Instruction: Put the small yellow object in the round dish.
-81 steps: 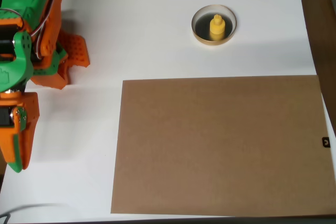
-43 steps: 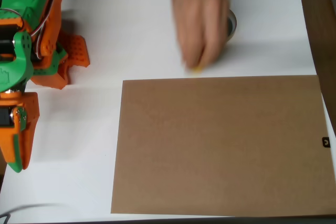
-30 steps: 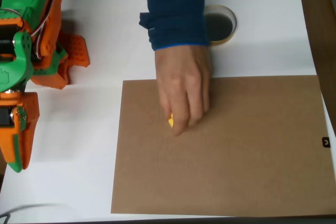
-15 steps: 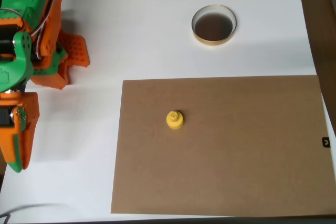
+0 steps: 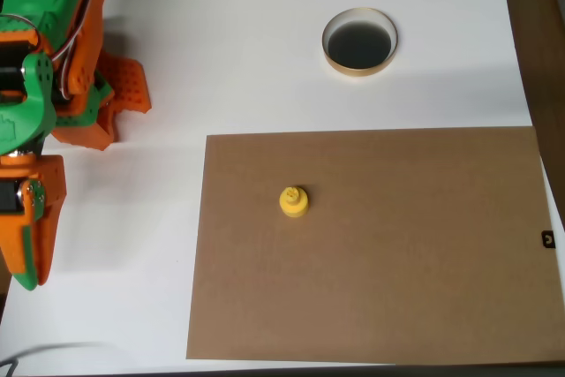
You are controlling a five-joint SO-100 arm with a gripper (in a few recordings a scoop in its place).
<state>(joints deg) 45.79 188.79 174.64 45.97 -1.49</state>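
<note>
Overhead view. No readable writing; a small black mark (image 5: 548, 239) at the right edge of the brown board (image 5: 424, 289), too small to make out. White table (image 5: 221, 41), board lying flat across its lower right part. Small yellow object (image 5: 294, 201) upright on the board's left part. Round dish (image 5: 359, 41) on bare table above the board, dark inside. Orange-green arm (image 5: 44, 86) at left edge; gripper (image 5: 31, 245) well apart from the peg, fingers shut.
</note>
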